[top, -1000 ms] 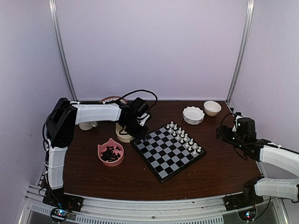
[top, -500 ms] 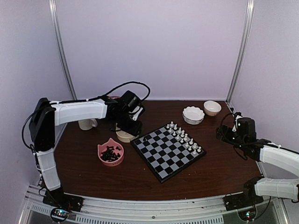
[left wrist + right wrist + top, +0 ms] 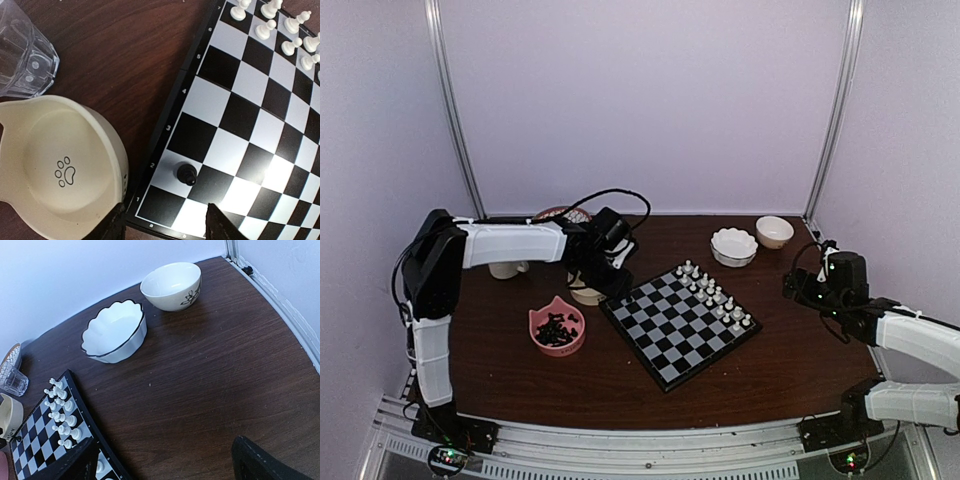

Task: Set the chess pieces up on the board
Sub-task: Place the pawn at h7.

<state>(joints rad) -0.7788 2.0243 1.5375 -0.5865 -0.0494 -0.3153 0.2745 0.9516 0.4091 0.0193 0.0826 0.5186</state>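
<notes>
There's the left gripper [image 3: 165,221] hovering spread and empty over the black pawn [image 3: 186,174], upright on its second-row square near the board's [image 3: 239,116] corner; the right gripper [image 3: 161,460] waits, likewise gaping.

Three plain walls of a pale lilac-white colour close the place: the back wall [image 3: 650,100], the left wall [image 3: 370,150] and the right wall [image 3: 910,150]. At each back corner a slim metal post rises, the left post [image 3: 457,120] and the right post [image 3: 833,110]. The table [image 3: 790,360] is of dark brown wood with a fine grain. A ribbed aluminium rail [image 3: 650,447] runs along its near edge, and a pale strip [image 3: 290,320] follows its right edge under the wall. The light is soft and even.
</notes>
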